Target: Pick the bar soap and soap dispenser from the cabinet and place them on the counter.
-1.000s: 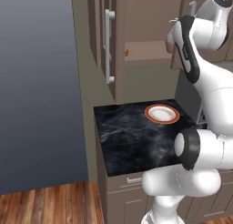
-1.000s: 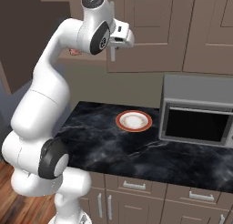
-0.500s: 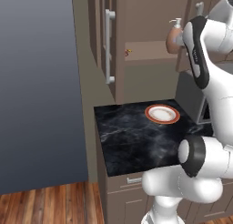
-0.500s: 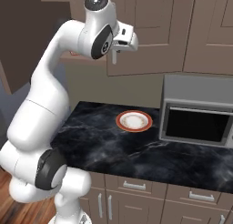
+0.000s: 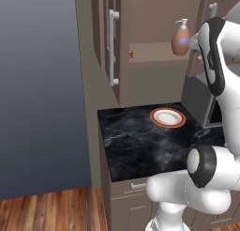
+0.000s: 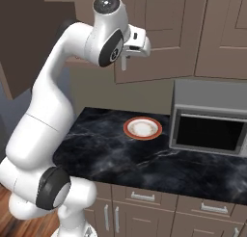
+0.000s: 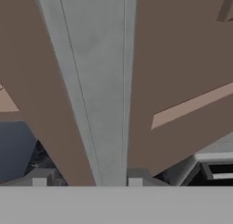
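Observation:
The brown soap dispenser (image 5: 180, 37) with its white pump stands on the inner shelf of the open cabinet (image 5: 154, 54), at the right. The small orange bar soap (image 5: 132, 53) lies at the shelf's left end. My gripper (image 5: 193, 41) hovers just right of the dispenser, not touching it. In the right base view the gripper (image 6: 131, 49) sits at the edge of the cabinet's right door. In the hand view my gripper (image 7: 86, 180) is open, and a silver bar handle (image 7: 98, 82) runs up close in front of it. The black counter (image 5: 136, 145) lies below.
A red-rimmed plate (image 5: 167, 117) sits on the counter (image 6: 106, 149) beside the grey microwave (image 6: 207, 120). The left cabinet door (image 5: 101, 33) stands open with its long silver handle (image 5: 112, 47). A blue-grey wall fills the left.
My arm has swung right and slightly down, away from the cabinet opening. The soap dispenser, hidden behind the arm a second ago, now shows. The objects have not moved.

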Robot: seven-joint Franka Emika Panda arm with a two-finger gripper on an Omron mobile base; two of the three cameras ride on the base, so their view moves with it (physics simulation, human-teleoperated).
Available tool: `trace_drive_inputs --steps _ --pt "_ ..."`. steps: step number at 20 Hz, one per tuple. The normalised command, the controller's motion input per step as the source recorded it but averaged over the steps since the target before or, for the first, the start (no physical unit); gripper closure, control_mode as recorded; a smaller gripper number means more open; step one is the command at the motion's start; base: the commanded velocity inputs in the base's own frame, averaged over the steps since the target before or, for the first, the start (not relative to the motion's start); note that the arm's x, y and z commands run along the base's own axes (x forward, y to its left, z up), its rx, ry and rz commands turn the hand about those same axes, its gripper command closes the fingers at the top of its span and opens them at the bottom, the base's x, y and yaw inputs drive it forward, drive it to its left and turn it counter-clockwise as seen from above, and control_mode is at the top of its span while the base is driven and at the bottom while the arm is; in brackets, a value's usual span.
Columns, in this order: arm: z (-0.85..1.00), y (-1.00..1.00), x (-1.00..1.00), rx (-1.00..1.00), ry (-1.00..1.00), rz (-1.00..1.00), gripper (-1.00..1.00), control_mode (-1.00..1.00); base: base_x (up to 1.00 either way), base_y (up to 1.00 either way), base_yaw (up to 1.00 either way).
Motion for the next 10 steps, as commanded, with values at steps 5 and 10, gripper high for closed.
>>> trace_drive_inputs --steps 5,10 --pt "-0.06 -0.7 -0.32 0.0 0.0 0.03 1.0 -1.0 0.0 0.0 0.0" --pt "-0.08 -0.57 -0.43 0.0 0.0 0.02 1.0 -1.0 0.0 0.0 0.0"
